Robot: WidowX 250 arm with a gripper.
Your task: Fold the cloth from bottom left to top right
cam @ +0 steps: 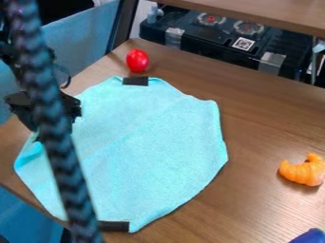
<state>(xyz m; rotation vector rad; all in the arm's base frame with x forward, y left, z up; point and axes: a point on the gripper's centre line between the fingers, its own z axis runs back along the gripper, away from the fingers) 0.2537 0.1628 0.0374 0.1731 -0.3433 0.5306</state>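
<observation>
Here, the light-blue cloth (152, 147) lies spread on the table (266, 128), its slightly longer axis slanting bottom left to top right. It stretches mostly rightward and below my gripper (24, 110); whether I'm gripping it, I can't tell.
</observation>
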